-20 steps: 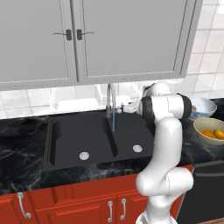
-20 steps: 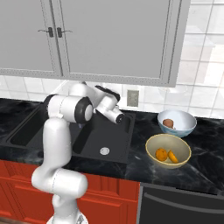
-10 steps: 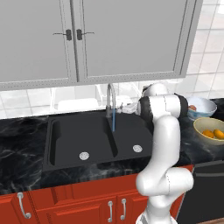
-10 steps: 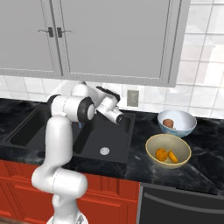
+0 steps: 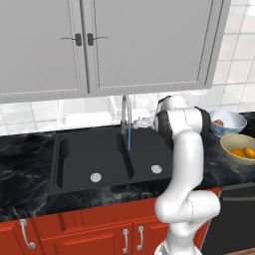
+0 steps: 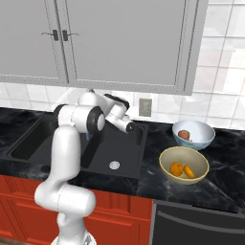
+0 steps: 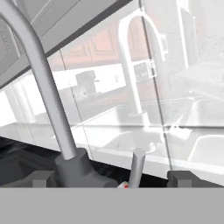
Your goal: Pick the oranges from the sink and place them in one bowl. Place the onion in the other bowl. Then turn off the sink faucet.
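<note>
I have the hand (image 7: 112, 177) spread wide and empty, right at the base of the sink faucet (image 5: 126, 115); in the hand view its two fingertips (image 7: 43, 178) stand on either side of the faucet's base and its small upright lever (image 7: 137, 165). A thin blue stream runs from the spout into the black sink (image 5: 107, 159). On the counter (image 6: 225, 177) to the right I see both oranges (image 6: 182, 170) in the yellow-tan bowl (image 6: 184, 164), and the onion (image 6: 184, 135) in the pale blue-white bowl (image 6: 193, 135) just behind it.
</note>
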You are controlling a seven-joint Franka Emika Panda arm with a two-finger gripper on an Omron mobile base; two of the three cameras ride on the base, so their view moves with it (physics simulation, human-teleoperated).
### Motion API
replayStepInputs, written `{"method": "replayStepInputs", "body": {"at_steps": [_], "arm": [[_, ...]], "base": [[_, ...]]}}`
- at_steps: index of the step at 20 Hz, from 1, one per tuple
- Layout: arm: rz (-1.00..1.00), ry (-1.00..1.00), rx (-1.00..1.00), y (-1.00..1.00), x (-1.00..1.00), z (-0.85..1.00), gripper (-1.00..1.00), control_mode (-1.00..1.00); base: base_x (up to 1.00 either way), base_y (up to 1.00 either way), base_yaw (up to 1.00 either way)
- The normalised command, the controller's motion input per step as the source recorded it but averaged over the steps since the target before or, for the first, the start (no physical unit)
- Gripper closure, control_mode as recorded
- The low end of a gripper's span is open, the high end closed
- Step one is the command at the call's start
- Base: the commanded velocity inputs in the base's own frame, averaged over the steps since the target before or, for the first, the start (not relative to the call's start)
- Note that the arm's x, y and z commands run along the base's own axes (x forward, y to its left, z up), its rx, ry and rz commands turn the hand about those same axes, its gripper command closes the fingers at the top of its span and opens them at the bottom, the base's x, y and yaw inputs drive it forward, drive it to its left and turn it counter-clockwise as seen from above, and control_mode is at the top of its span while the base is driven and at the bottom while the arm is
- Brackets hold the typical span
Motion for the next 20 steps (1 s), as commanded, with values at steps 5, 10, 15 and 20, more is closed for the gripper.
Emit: {"method": "replayStepInputs", "body": {"at_steps": [5, 10, 15, 20], "arm": [[0.0, 0.03, 0.0, 0.01, 0.18, -0.14, -1.0, -1.0], [0.0, 0.01, 0.0, 0.0, 0.16, -0.17, -1.0, -1.0], [0.0, 0.0, 0.0, 0.04, 0.08, -0.11, -1.0, -1.0], [0.0, 0.0, 0.0, 0.08, 0.13, -0.04, -1.0, -1.0]], "base": [[0.0, 0.0, 0.0], [0.0, 0.0, 0.0], [0.0, 0.0, 0.0], [0.0, 0.0, 0.0]]}}
